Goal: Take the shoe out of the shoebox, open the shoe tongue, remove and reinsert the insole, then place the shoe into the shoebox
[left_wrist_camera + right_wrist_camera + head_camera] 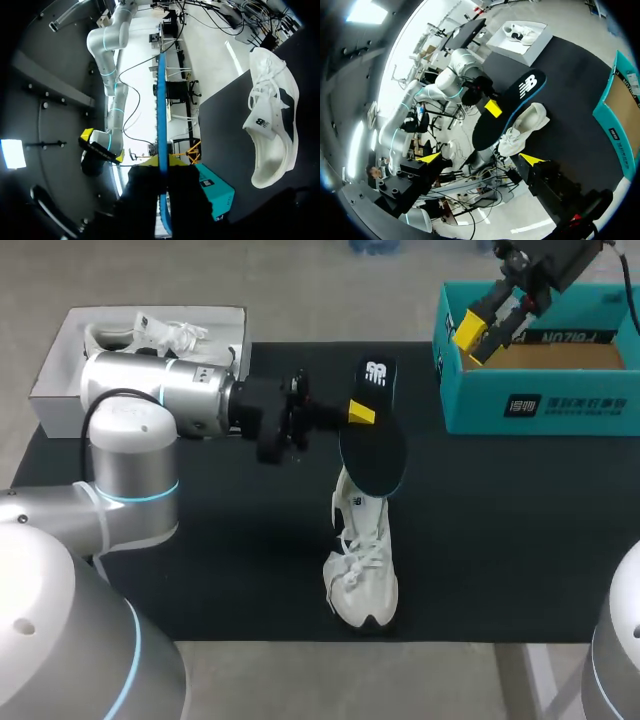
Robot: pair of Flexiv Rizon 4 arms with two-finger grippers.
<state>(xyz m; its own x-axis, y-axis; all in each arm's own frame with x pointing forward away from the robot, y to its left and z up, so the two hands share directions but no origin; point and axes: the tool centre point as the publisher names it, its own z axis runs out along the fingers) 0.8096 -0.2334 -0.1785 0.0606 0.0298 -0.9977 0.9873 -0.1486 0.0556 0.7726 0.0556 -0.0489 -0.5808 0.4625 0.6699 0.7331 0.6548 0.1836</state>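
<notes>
Two containers: a teal shoebox stands open at the mat's far right corner, showing only its brown cardboard floor; a white box at the far left corner holds a second white shoe.
Task shoe: the white shoe stands on its sole on the black mat, outside both boxes, laces up.
Shoe direction: its long axis runs from far to near, toe toward the mat's near edge, heel opening toward the far side.
Insole: the black insole, edged in teal, is lifted above the mat, its long axis also roughly far to near, its near end over the heel opening; contact with the shoe cannot be told.
Left claw: the left gripper reaches in from the left and is clamped on the insole's side edge.
Right claw: the right gripper hangs over the teal shoebox's far left corner, fingers spread wide with nothing between them.
Room: the toe lies close to the mat's near edge; bare mat spreads to both sides of the shoe.
</notes>
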